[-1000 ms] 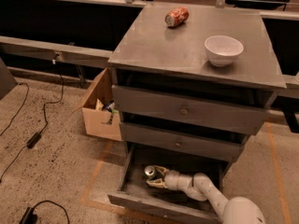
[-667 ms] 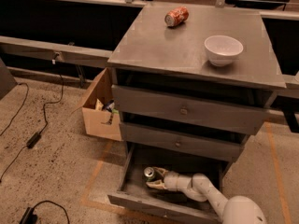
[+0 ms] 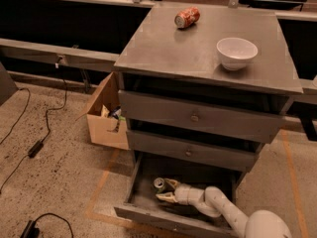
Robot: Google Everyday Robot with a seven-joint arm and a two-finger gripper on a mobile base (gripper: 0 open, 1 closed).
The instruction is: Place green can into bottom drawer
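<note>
- On the worktop (image 3: pixel 188 53): a red can (image 3: pixel 186 17) on its side at the far edge, a white bowl (image 3: pixel 237 52) to the right.
- Left of the cabinet, an open cardboard box (image 3: pixel 105 114); further left, cables (image 3: pixel 34 148) across the speckled floor.
- Above the bottom drawer (image 3: pixel 143 202), two closed knobbed drawers (image 3: pixel 198 119), overhanging its far part; pale arm reaching in from the near right under them.
- Compared with a second ago: can and tool in much the same places, little changed.
- Green can (image 3: pixel 159 184): small, silver top up, upright on the grey floor of the pulled-out bottom drawer, left of centre.
- Tool (image 3: pixel 164 190) inside that drawer just right of the can, fingers spread and released; contact with the can not clear.
</note>
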